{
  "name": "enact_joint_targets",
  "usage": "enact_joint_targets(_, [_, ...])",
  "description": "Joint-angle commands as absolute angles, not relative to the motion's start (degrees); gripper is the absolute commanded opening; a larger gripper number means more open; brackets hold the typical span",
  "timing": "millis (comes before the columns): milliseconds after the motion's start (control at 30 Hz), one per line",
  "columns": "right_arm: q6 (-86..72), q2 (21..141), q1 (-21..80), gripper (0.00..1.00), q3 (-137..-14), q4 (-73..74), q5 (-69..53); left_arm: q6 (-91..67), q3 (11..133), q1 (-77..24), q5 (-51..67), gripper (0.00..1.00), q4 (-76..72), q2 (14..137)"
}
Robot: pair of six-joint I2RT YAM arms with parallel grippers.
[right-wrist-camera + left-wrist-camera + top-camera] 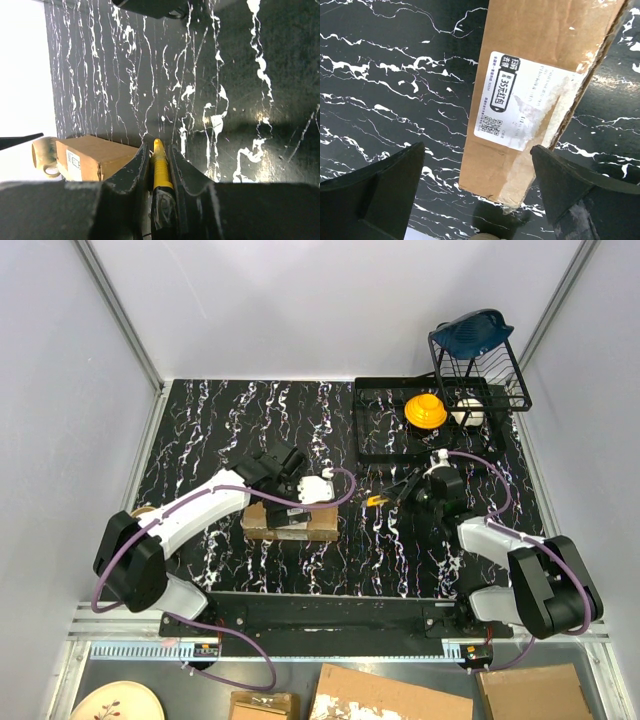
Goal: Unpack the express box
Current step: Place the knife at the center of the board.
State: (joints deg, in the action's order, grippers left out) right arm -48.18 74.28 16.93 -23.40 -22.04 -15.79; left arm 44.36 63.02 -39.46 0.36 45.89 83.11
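The express box (290, 521) lies flat on the black, white-veined tabletop (230, 420), its long side running left to right in the top view and its white shipping label (520, 102) facing up. The left claw (288, 508) hangs right over the box with its jaws spread wide. In the left wrist view the box runs up between the 2 dark fingers (375, 192), its near end reaching down past their tips. One finger stands over bare tabletop off one long edge of the box, and the other sits just past the opposite long edge, where the cardboard is torn. Neither finger appears to press on the cardboard. The label is scuffed and partly covered by clear tape. To the right of the box, apart from it, the right claw (400, 490) is clamped narrowly on a yellow-and-black utility knife (375, 500). In the right wrist view the knife's yellow body sticks out between the 2 fingers and points up the picture, past the box. In that view a cream mug (42, 155) stands just beyond the far end of the box. A black wire rack (380, 425) sits behind the box and to its right, well apart from it, with a yellow object (425, 410) in it.
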Motion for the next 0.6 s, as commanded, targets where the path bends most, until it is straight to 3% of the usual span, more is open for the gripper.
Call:
enact_joint_targets(0, [-46.32,74.01,16.61,0.19,-27.42,-19.96,-15.83,41.66,66.97,-39.11,3.07,0.93,49.66,84.37])
enact_joint_targets(133, [-44.91,73.92,16.61,0.27,-28.12,-17.76,-14.68,41.22,66.88,-39.2,3.95,0.92,49.48,84.11])
enact_joint_targets(267, [-42.63,74.44,16.52,0.44,-29.35,-13.29,-12.57,41.48,66.62,-39.2,3.78,0.92,50.09,83.23])
enact_joint_targets(467, [-42.01,72.87,16.08,0.46,-29.79,-9.24,-11.61,41.75,67.06,-39.02,3.51,0.91,51.5,82.44])
enact_joint_targets(567, [-41.49,70.93,16.08,0.67,-30.32,-5.64,-11.34,41.31,66.54,-39.02,4.13,0.91,51.94,82.0])
